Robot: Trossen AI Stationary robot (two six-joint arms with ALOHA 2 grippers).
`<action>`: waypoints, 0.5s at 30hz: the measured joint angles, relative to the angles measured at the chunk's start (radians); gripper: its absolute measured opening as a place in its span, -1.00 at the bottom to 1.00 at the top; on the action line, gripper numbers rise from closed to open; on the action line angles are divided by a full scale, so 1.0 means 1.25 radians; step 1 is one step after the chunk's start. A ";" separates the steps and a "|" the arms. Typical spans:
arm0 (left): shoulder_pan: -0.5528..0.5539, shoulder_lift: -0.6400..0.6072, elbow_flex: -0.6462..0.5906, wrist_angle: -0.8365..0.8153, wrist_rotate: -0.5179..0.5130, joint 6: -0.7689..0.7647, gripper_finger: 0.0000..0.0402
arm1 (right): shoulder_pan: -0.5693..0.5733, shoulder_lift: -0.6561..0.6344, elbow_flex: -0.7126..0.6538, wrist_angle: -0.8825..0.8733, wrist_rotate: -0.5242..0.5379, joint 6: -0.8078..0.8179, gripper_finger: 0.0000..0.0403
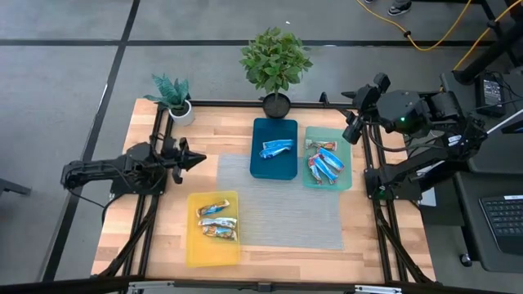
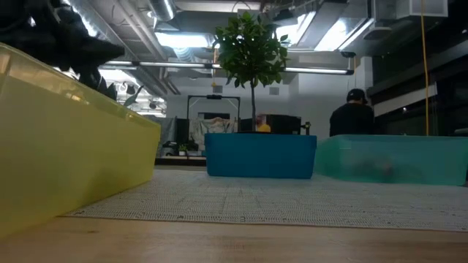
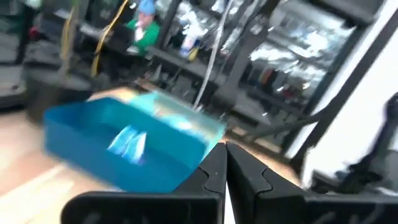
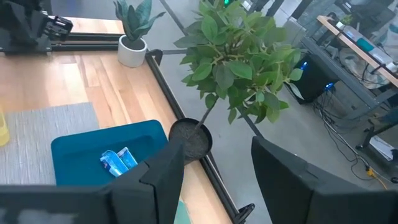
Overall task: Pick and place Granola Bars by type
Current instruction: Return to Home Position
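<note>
The left gripper (image 1: 196,158) hangs over the left part of the wooden table (image 1: 359,237), beside the grey mat (image 1: 282,208), and points toward the trays. Its two fingers are pressed together, tip to tip, with nothing between them. The right gripper (image 1: 353,131) is at the far right corner of the table, near the teal tray (image 1: 327,184). In the right wrist view its fingers stand apart and are empty.

Two blue granola bars lie in the blue tray (image 1: 274,167), at the far middle of the table. Several blue granola bars with red marks (image 1: 325,167) and one tan-silver one lie together in the teal tray, which is just beside the blue tray on its right. A few tan granola bars (image 1: 217,221) lie one after the other in the yellow tray (image 1: 211,251), at the near left edge of the mat. A large potted plant (image 1: 275,61) stands behind the blue tray, and a small plant in a white pot (image 1: 174,96) stands at the far left corner. In the low view a person (image 2: 355,113) shows in the room behind.
</note>
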 joint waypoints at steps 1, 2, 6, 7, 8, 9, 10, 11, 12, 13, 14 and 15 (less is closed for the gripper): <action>0.006 0.000 -0.012 -0.009 -0.002 0.002 -1.00 | 0.000 0.000 0.000 0.000 0.000 0.000 -0.07; 0.008 0.002 -0.014 -0.036 -0.001 0.005 -1.00 | 0.000 0.000 0.000 0.000 0.000 0.000 -0.07; 0.011 0.025 -0.014 -0.029 -0.017 0.055 -0.99 | 0.000 0.000 0.000 -0.002 -0.007 0.003 -0.07; 0.011 0.026 -0.014 -0.029 -0.019 0.069 -1.00 | 0.000 0.000 0.000 -0.005 -0.009 0.003 -0.07; 0.011 0.025 -0.014 -0.029 -0.019 0.083 -1.00 | 0.000 0.000 0.000 -0.010 -0.009 0.004 -0.07; 0.011 0.026 -0.014 -0.027 -0.020 0.097 -1.00 | 0.000 0.000 0.000 -0.015 -0.009 0.006 -0.07; 0.011 0.028 -0.014 -0.029 -0.018 0.113 -1.00 | 0.000 0.000 0.000 -0.019 -0.009 0.008 -0.07; 0.011 0.028 -0.014 -0.029 -0.014 0.132 -0.99 | 0.000 0.000 0.000 -0.023 -0.009 0.012 -0.07; 0.010 0.027 -0.014 -0.028 -0.010 0.151 -0.99 | 0.000 0.000 0.000 -0.027 -0.009 0.017 -0.07; 0.009 0.028 -0.014 -0.030 -0.008 0.166 -1.00 | 0.000 0.000 0.000 -0.028 -0.009 0.020 -0.07; 0.008 0.028 -0.014 -0.030 -0.008 0.177 -1.00 | 0.000 0.000 0.000 -0.028 -0.009 0.021 -0.07; 0.007 0.028 -0.014 -0.029 -0.008 0.189 -1.00 | 0.000 0.000 0.000 -0.029 -0.009 0.021 -0.07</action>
